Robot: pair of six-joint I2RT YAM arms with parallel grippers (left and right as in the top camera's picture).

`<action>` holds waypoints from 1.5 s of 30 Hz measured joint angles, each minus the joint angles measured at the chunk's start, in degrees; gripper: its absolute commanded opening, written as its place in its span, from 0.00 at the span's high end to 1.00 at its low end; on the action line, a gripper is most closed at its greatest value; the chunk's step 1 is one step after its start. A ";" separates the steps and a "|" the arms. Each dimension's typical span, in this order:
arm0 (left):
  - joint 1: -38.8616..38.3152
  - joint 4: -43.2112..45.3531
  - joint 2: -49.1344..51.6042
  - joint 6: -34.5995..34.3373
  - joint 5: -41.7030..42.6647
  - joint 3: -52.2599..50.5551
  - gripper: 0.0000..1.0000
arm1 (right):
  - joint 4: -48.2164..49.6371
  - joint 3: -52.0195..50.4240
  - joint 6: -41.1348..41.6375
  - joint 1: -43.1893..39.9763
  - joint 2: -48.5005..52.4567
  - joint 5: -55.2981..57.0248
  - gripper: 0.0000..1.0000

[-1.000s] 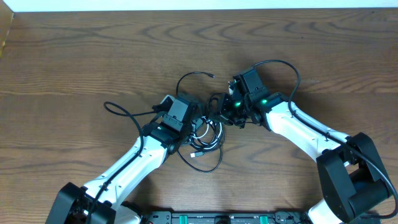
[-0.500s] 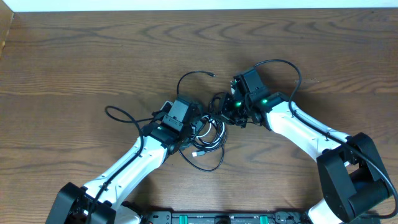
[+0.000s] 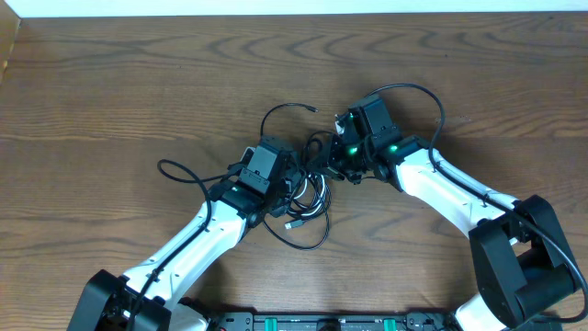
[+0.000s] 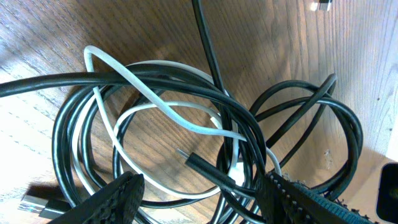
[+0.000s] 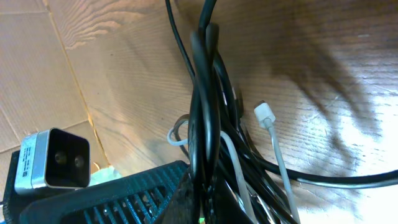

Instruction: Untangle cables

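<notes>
The long thin black cable (image 3: 287, 112) and the shorter thin white cable (image 3: 296, 197) are bunched together in a round heap near the middle of the brown wooden table (image 3: 110, 83), between the two arms. Loops of the black cable are seen sticking out to the top and to the bottom of the heap. From the left wrist, the white cable is seen woven over and under the black rings.

The left gripper (image 4: 208, 199) is held partly open just over the heap, and nothing is pinched in it. The right gripper (image 5: 199, 196) is shut tight. A bunch of black cable strands looks to be pinched in it and pulled up off the wood. A small white plug (image 5: 264, 114) is seen lying free beside that bunch.

Both cables are judged to be light, soft and bendy, so little force should be needed. They may slide through the fingers if only a single strand is pinched. The tangle could be made tighter if a loop is pulled hard.

A plug end is thought to be the best place to be held, since it is hard and thicker and can be drawn back through the rings. The white cable could also be taken where it arches over the black rings.
</notes>
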 measured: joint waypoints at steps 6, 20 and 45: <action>0.13 0.22 0.00 -0.59 0.00 0.02 0.47 | 0.72 0.00 -0.98 -0.04 0.24 -1.09 0.99; 0.83 -0.79 0.00 -1.25 1.20 -0.22 0.00 | 2.71 -0.04 -3.58 -0.81 0.37 -2.03 0.99; 5.84 2.64 -0.98 -16.04 10.14 -0.50 0.69 | 2.86 -0.07 -6.54 -0.31 0.37 -6.91 0.99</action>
